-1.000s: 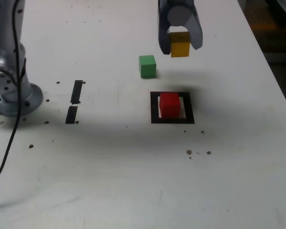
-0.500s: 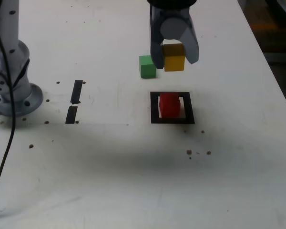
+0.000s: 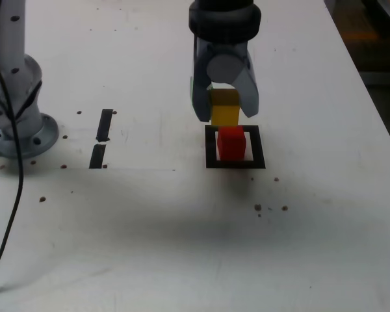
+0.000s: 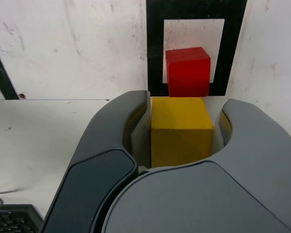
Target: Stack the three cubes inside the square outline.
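My gripper is shut on the yellow cube, which hangs just above and slightly behind the red cube. The red cube stands inside the square outline of black tape. In the wrist view the yellow cube sits between the dark grey fingers of the gripper. Its front edge is close over the red cube, and the square outline frames that cube. The green cube is hidden behind the gripper in the exterior view and is outside the wrist view.
Two short black tape strips lie toward the exterior view's left. The arm's silver base stands beyond them, with a black cable trailing forward. Dark specks dot the white table. The table's edge runs along the right.
The gripper has come down and forward with the yellow cube, from behind the green cube to just over the red cube. It now covers the green cube.
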